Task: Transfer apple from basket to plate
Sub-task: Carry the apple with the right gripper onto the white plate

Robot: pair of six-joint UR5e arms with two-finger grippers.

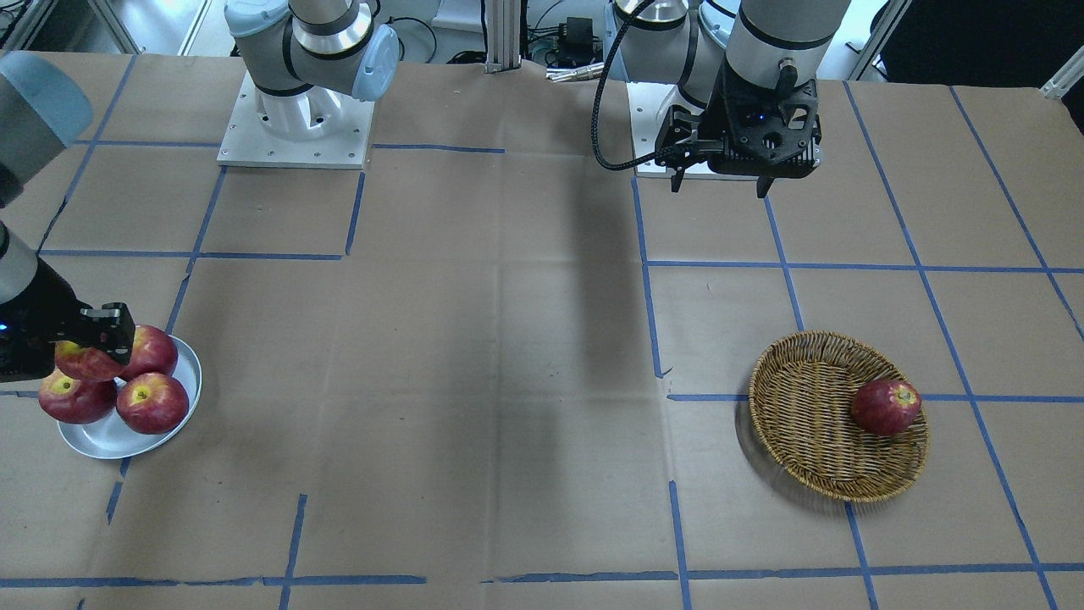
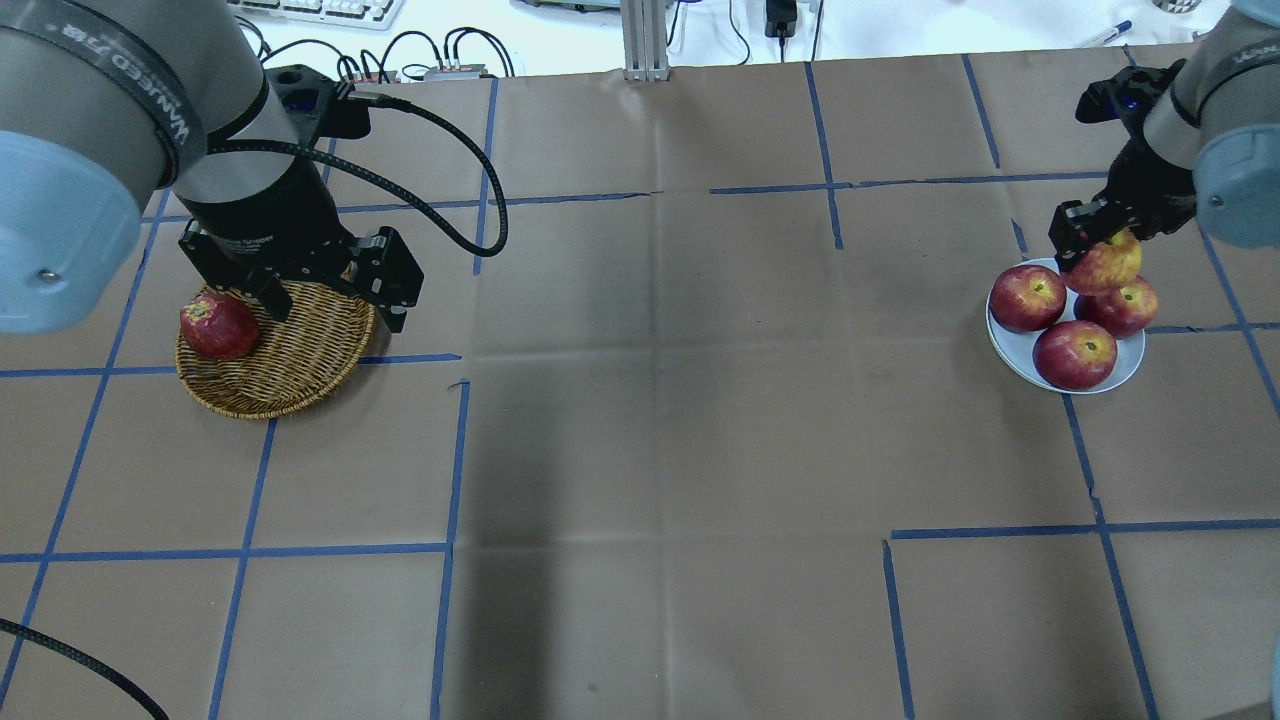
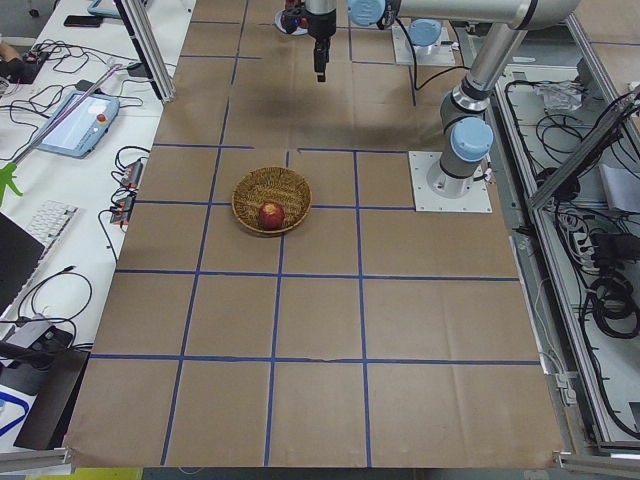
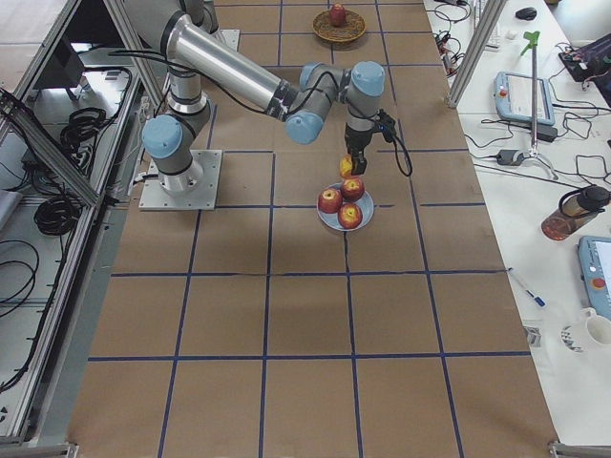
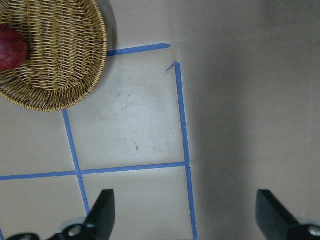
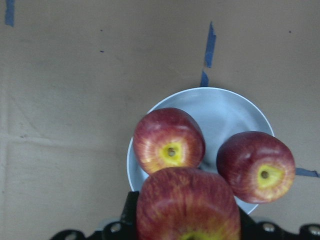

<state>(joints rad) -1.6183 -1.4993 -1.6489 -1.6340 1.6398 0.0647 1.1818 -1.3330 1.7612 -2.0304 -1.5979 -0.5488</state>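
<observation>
The apple (image 2: 1108, 265), pinkish-red with pale streaks and a yellow top, is held in my right gripper (image 2: 1098, 250), which is shut on it just above the plate (image 2: 1008, 352). It also shows in the right wrist view (image 6: 187, 205) and the front view (image 1: 85, 363). The pale plate (image 1: 110, 436) carries three darker red apples (image 2: 1075, 355). I cannot tell whether the held apple touches them. The wicker basket (image 2: 300, 360) holds one dark red apple (image 2: 218, 326). My left gripper (image 2: 330, 305) is open and empty, raised to one side of the basket.
Brown paper with blue tape lines covers the table. The arm bases (image 1: 296, 127) stand at the robot's side of the table. In the left wrist view the basket (image 5: 60, 65) lies at the upper left, away from the open fingers (image 5: 102, 212).
</observation>
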